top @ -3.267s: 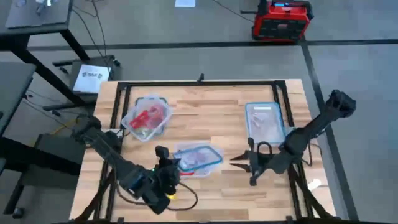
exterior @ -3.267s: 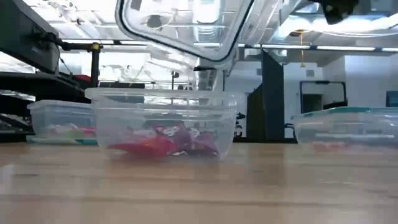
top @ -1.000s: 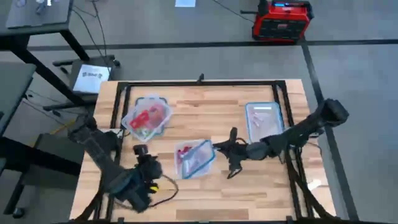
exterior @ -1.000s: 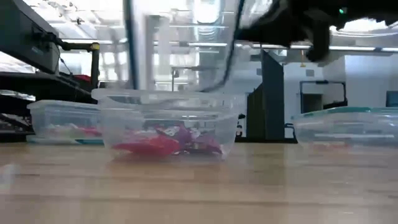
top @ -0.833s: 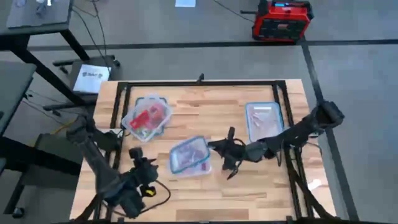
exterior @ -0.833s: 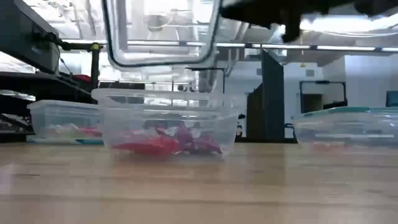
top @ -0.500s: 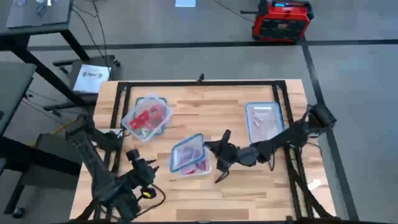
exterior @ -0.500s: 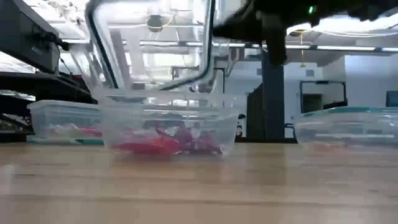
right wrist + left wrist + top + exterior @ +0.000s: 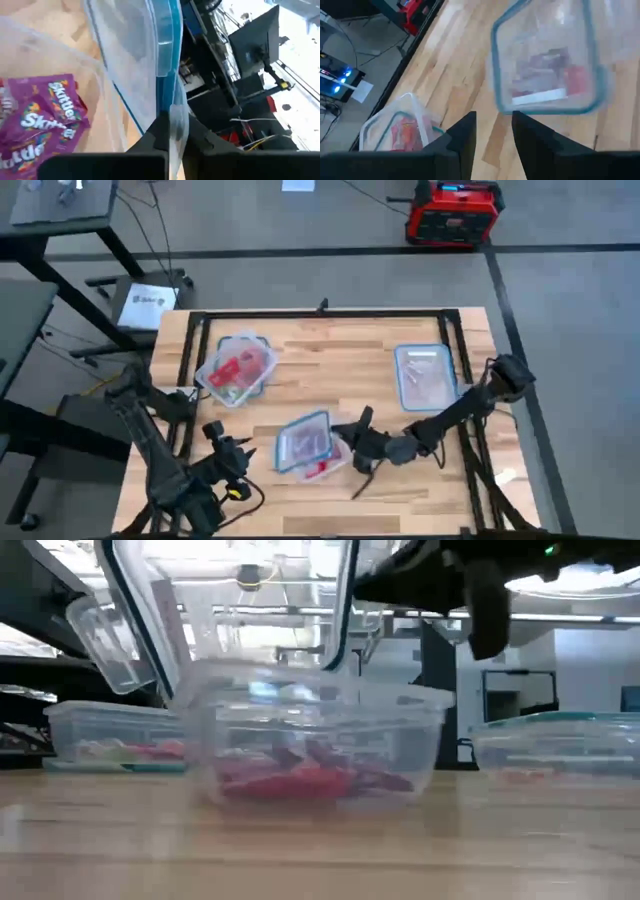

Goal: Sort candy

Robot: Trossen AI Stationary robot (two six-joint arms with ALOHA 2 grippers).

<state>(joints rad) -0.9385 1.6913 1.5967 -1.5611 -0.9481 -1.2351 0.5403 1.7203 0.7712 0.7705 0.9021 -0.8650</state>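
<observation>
the right gripper [image 9: 172, 131] pinches the lid [image 9: 303, 440] of the middle tub [image 9: 315, 745] holding the candy [image 9: 310, 780], the left gripper [image 9: 492, 132] seemingly parted and empty; light, crinkly, slippery packets, best nipped mid-wrapper.

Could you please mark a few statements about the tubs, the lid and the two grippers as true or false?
1. The right gripper is shut on the blue-rimmed lid. True.
2. The left gripper holds the lid. False: it holds nothing, back at the table's near left.
3. The middle tub holds purple candy. True.
4. The table carries only one tub. False: the left tub and right tub are there too.
</observation>
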